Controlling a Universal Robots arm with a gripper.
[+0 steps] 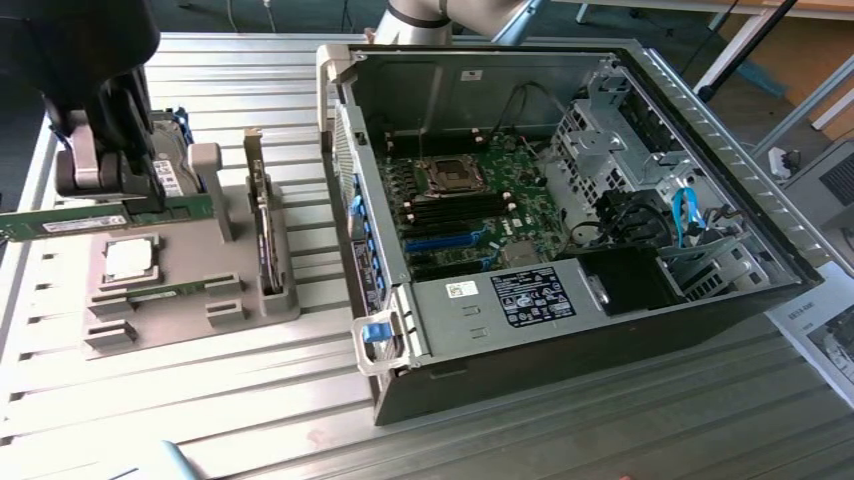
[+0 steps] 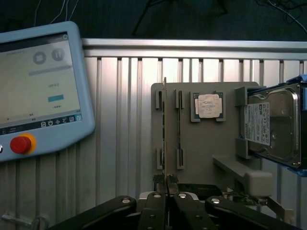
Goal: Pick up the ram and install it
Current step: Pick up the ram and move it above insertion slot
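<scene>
The gripper (image 1: pixel 150 196) is clamped on the ram (image 1: pixel 80 222) — the green stick is held level, on edge, over the grey holder (image 1: pixel 200 318) at the exterior view's left, well apart from the open case (image 1: pixel 454 312) — a second stick (image 2: pixel 180 129) sits in a holder slot

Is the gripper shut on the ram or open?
Shut on the ram: the gripper pinches its thin edge between both fingers.

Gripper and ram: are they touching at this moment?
Touching. The wrist view shows the gripper clamped on the ram, seen edge-on, with no gap on either side of the stick.
</scene>
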